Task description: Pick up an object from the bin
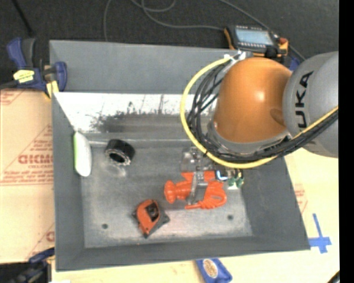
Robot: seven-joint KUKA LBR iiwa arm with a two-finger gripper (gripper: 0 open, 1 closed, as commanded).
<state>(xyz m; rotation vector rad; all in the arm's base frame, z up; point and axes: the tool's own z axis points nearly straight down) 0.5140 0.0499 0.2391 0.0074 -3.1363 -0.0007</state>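
Left to right in the bin (71, 240): a white stick (81, 154) by the left wall, a black ring (119, 151), an orange tape measure (150, 215), then an orange tool (176, 192) right of centre. It lies roughly left-right, knob end pointing left. The claw (196, 184) sits right over it; can't tell if it's open or closed.

Bin (65, 158) grey, dark speckles on back wall. Plastic piece (176, 191) orange. Tape measure (148, 216) orange/black. Ring (119, 151) black. Oblong piece (82, 154) white, greenish edge. Wrist cover (251, 102) orange.
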